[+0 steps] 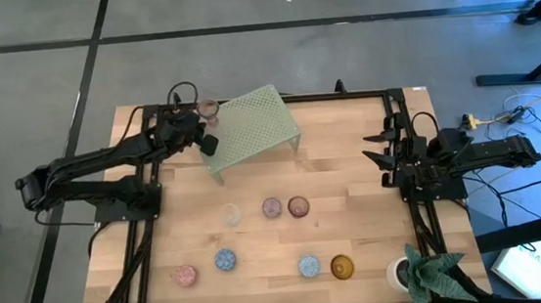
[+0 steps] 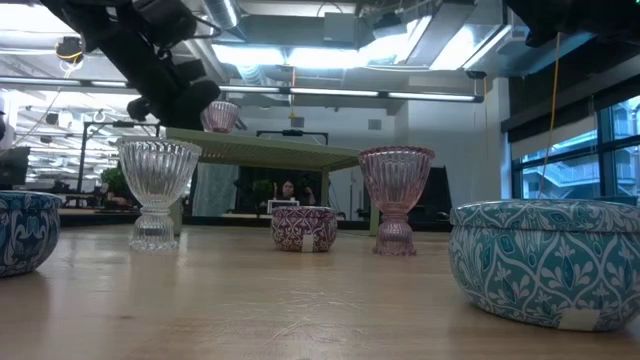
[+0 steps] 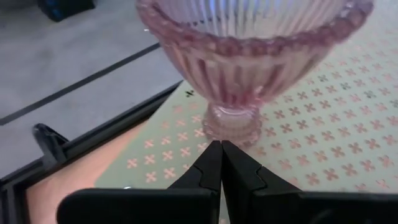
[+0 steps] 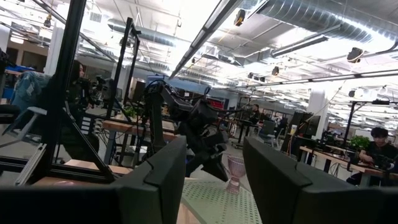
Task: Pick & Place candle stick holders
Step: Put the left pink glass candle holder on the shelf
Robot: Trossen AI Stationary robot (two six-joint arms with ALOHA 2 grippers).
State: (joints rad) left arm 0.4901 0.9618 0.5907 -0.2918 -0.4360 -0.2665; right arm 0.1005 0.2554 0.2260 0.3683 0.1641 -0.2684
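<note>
holder [image 3: 249,56] on rack [image 3: 323,130], beside closed left tool [image 3: 221,163]

Green rack [image 1: 254,125] blocking the surface's far left, pink stemmed cup [image 1: 209,108] on its corner, seven cups [image 1: 271,207] scattered in front, open wood [image 1: 350,164] toward the right.

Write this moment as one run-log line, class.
left gripper: shut, empty, beside pink cup on rack | right gripper: open, idle at right edge | seven cups on table
</note>
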